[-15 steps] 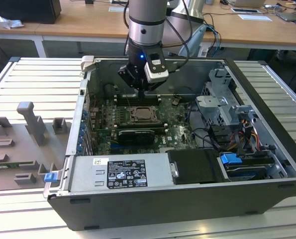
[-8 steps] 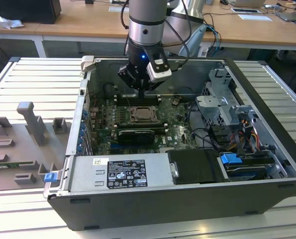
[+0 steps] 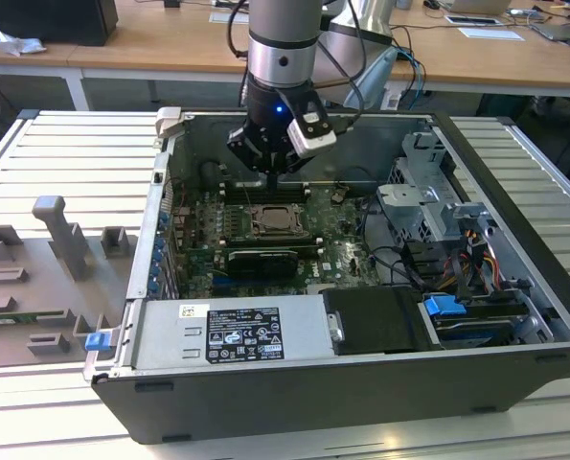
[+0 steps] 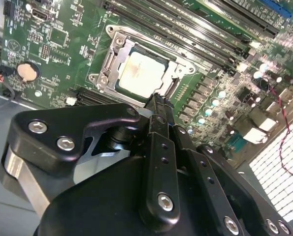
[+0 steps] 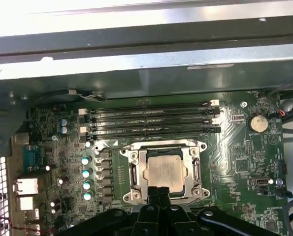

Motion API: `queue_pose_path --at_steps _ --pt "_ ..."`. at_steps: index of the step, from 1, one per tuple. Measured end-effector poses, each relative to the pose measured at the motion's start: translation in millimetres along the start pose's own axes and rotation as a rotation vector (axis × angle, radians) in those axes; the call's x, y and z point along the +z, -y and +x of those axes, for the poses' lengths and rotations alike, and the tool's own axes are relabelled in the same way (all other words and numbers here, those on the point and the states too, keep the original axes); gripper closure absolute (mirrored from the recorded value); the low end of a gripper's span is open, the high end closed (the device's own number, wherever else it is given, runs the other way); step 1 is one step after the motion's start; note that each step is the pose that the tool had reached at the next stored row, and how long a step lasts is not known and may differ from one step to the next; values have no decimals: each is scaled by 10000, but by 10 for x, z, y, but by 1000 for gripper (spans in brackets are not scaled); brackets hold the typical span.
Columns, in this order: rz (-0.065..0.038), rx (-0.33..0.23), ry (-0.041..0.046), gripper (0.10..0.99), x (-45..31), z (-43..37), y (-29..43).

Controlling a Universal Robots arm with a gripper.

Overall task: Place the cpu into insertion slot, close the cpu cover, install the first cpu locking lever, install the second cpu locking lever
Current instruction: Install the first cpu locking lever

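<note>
The big dark-grey steel computer case lies open on its side. On its floor sits the green circuit board, with long black memory slots running beside the socket.

The black two-finger gripper hangs low over the board. Its fingertips are pressed together with nothing seen between them, just beside one edge of the socket.

The insertion slot, a square socket with a silver metal rim, holds the thin silver cpu cover. The cover appears to lie flat, its window framing the chip. Whether either locking lever is latched cannot be told.

The cpu, a small pale beige-silver square, lies flat in the slot, face up. Being square, it has no real long axis, and its edges run parallel to the memory slots.

The likely risk is a slip. The closed fingertips are narrow, and a push slightly off line could skid from the metal frame onto the board and scrape the small round capacitors nearby. A hard press on the cover with the chip not fully seated could also bend the socket contacts.
</note>
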State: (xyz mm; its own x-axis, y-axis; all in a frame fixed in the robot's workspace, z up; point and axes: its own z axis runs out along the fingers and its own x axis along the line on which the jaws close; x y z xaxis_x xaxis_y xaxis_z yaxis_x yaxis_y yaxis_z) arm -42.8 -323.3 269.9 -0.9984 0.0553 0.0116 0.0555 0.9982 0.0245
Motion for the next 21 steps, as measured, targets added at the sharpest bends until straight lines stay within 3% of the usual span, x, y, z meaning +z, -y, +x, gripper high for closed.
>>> queue_pose_path --at_steps 2,5,9,16,21 --pt "2 -179 -4 980 0 0 0" --pt "10 -1615 -38 980 0 0 0" --pt "-125 -1643 18 980 2 47 3" --pt "-181 -1643 47 980 5 244 14" --pt "-189 -1592 85 980 7 292 16"
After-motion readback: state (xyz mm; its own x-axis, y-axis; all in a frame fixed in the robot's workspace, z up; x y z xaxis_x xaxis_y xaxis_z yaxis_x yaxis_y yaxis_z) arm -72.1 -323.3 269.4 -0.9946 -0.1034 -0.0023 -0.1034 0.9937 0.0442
